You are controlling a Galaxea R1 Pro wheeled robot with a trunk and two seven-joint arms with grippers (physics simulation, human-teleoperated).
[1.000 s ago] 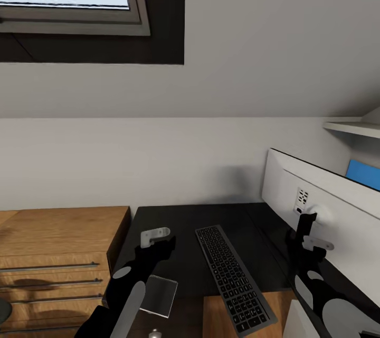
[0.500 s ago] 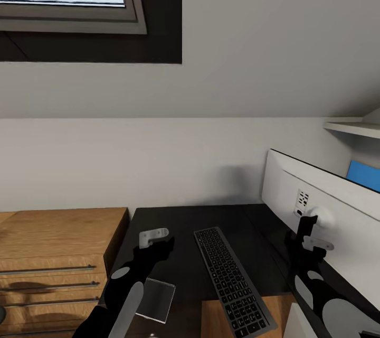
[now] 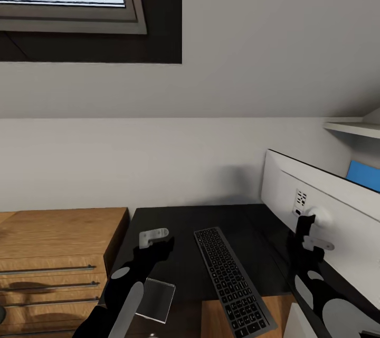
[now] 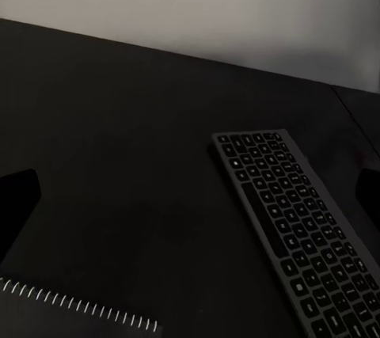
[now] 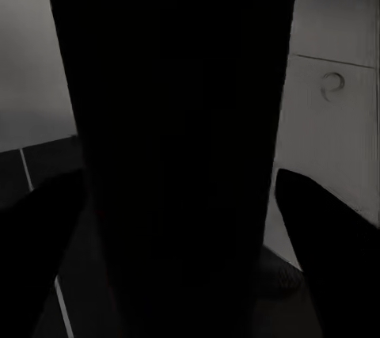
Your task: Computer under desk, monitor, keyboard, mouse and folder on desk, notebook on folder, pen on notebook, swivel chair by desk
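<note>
The desk [image 3: 179, 222] is showing glossy black, the keyboard [image 3: 232, 280] dark grey with dark keys, the monitor [image 3: 316, 200] a white back on a black stand, and the dresser [image 3: 53, 243] light wood with grey handles.

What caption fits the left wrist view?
Dark keyboard lying on the glossy black desk, beside a spiral-bound notebook edge.

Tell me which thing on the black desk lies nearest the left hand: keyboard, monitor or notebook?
The notebook, the glossy pad right beside the left hand. The keyboard lies farther toward mid-desk, and the monitor stands at the far side by the right hand.
</note>
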